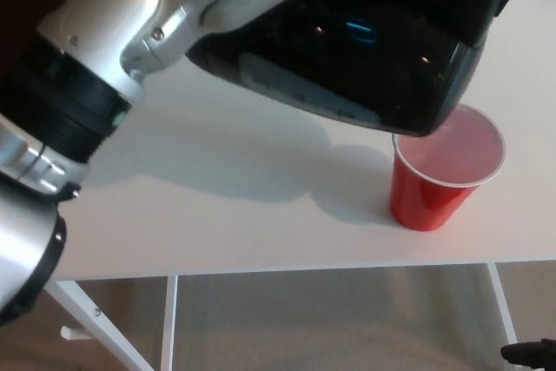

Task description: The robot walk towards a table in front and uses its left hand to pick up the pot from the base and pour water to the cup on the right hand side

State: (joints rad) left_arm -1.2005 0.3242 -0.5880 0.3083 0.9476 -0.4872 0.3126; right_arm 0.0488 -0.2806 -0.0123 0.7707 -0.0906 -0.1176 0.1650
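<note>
1. Your left hand is hidden behind the silver forearm (130, 32), so you cannot tell its grip.
2. You see the black pot (373, 41) tilted in the air, its lower edge over the red cup (443, 171).
3. That cup stands upright on the white table (217, 206).

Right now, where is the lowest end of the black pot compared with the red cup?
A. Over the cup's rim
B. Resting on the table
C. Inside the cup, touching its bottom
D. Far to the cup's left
A: the tilted pot has its low end just over the near-left rim of the red cup.
</note>
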